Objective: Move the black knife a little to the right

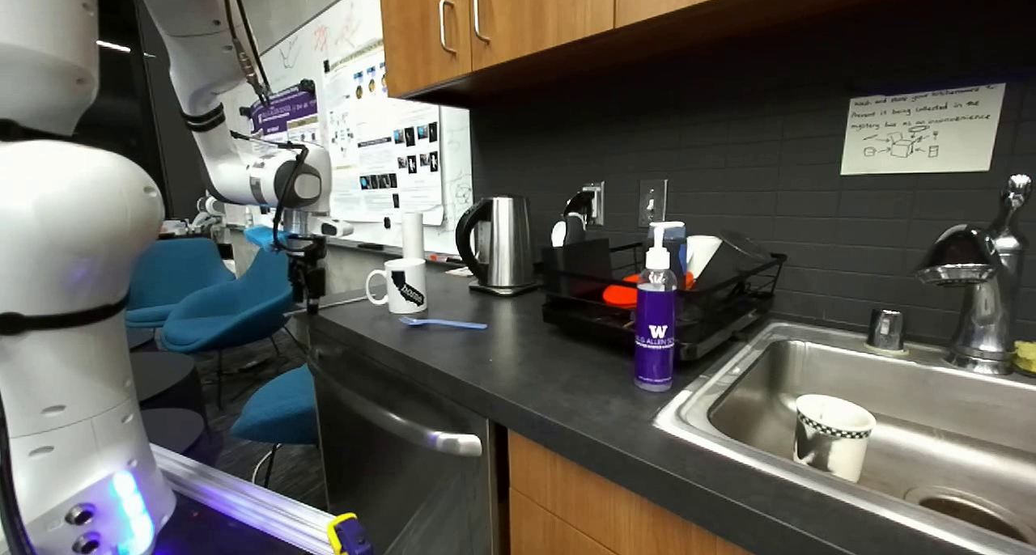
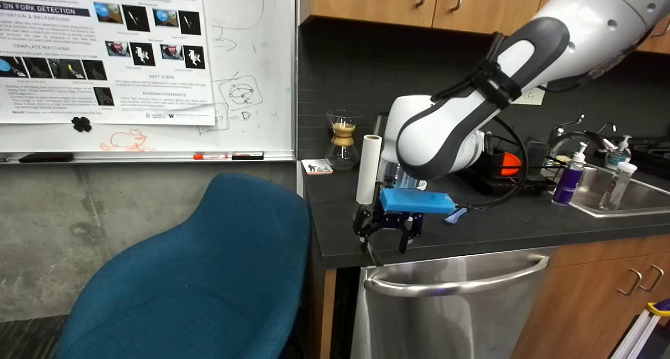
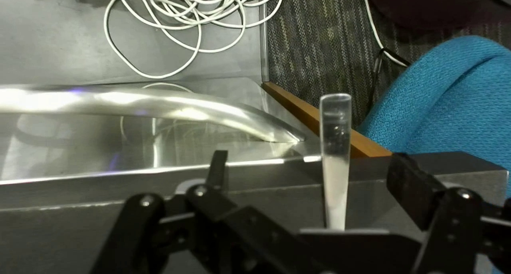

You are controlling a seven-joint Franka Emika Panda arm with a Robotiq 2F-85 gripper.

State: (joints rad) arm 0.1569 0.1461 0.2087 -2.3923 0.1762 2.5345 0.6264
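The knife (image 3: 336,174) shows in the wrist view as a smooth, shiny handle, dark at its end and pale lower down. It juts out past the counter's front edge. Its other part is hidden below the gripper body. In an exterior view the handle (image 2: 375,255) shows below the gripper, near one fingertip. A thin grey strip of it (image 1: 348,300) shows in an exterior view. My gripper (image 3: 309,166) is open, its fingers on either side of the handle with gaps to both. The gripper also shows at the counter's corner in both exterior views (image 1: 312,300) (image 2: 384,245).
A white mug (image 1: 406,286), a blue fork-like utensil (image 1: 443,324), a kettle (image 1: 506,243) and a paper roll (image 2: 369,170) stand or lie on the counter (image 1: 502,369). A dish rack (image 1: 728,312) and purple bottle (image 1: 654,328) are near the sink. A blue chair (image 2: 209,275) stands beside the counter.
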